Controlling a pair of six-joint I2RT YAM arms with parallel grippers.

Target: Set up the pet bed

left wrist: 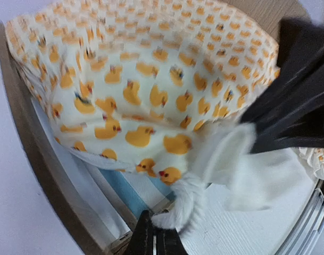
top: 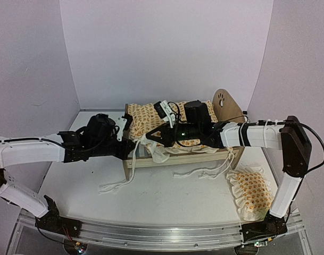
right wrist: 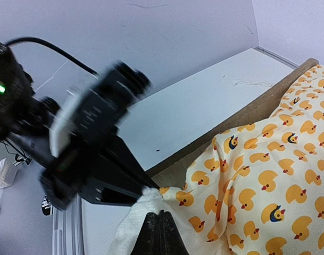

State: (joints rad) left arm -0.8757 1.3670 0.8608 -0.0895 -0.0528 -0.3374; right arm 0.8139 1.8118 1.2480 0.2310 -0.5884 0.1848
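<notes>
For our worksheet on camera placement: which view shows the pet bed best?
Top external: most of the bed shows, paw-print end board included. Left wrist shows only a curved wooden edge and striped mattress under the quilt; right wrist only a wooden edge beside the quilt.

Top view high behind, wrist views close, seemingly sharing pet bed (left wrist: 44, 159)

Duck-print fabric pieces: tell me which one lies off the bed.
The small ruffled pillow, lying on the table, apart from the bed. The larger quilt is draped over the pet bed instead.
</notes>
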